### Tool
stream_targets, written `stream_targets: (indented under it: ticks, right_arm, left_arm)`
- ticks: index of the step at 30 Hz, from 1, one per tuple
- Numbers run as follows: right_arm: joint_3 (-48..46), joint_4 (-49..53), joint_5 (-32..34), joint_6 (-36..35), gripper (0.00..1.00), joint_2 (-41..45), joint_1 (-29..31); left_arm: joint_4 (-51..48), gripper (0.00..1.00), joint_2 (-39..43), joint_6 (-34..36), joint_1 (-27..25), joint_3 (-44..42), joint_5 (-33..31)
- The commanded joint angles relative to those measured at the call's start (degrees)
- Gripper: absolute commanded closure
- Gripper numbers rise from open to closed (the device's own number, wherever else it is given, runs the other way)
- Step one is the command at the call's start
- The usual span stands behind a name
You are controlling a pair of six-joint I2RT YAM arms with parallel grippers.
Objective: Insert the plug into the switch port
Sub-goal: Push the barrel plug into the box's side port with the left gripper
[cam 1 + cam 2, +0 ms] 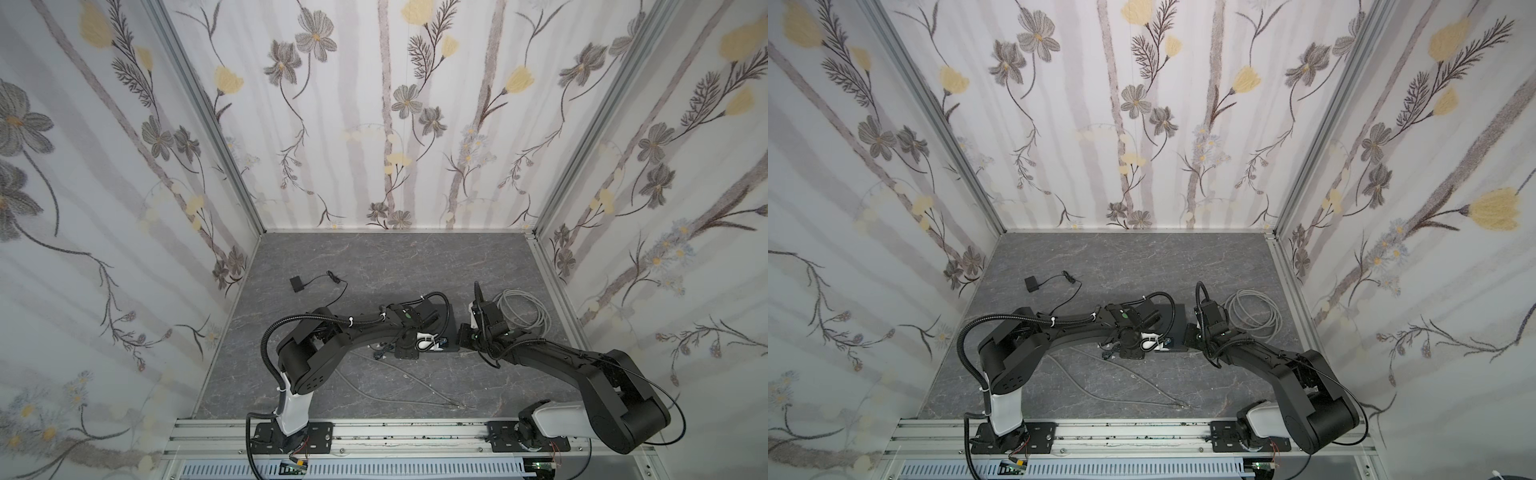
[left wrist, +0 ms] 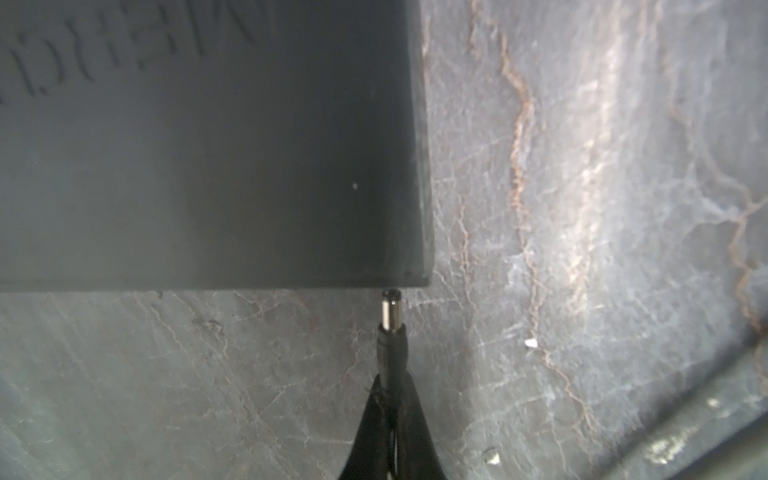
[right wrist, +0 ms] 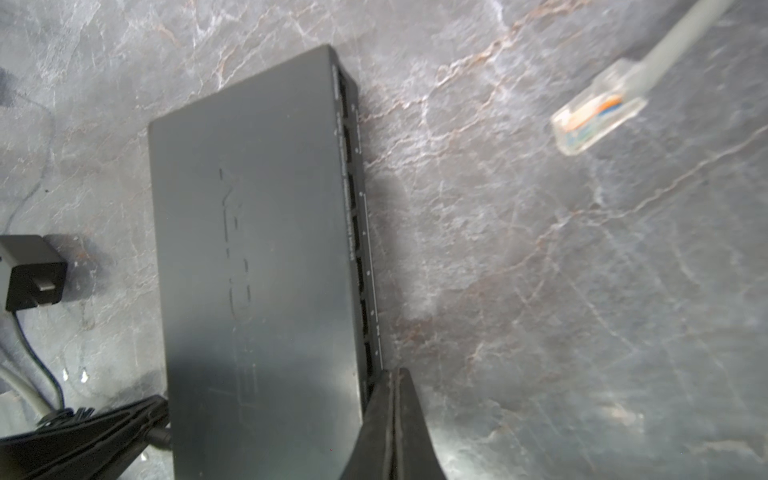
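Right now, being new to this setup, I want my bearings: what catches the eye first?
A black switch sits in the middle of the grey table. The left gripper pinches a small metal-tipped plug right at the switch's edge; the right gripper, closed, sits at its port side. A grey cable coil lies by the right wall.

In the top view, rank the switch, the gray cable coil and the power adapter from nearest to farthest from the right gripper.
1. switch, beside the right gripper
2. gray cable coil, to its right
3. power adapter, far left, toward the back
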State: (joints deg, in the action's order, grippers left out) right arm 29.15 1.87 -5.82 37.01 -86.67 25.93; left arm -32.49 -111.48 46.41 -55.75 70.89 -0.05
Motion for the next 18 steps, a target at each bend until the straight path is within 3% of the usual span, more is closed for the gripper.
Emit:
stream_targets:
  ticks: [1, 18]
  right_arm:
    - [0.0, -3.0, -1.7, 1.1, 0.95, -0.3, 0.4]
    - [0.0, -2.8, -1.2, 1.0, 0.94, -0.4, 0.4]
  left_arm:
    - [-6.5, 1.00, -2.9, -1.2, 0.1, -0.7, 0.1]
    - [-4.9, 1.00, -2.4, -4.3, 2.0, -0.8, -4.2]
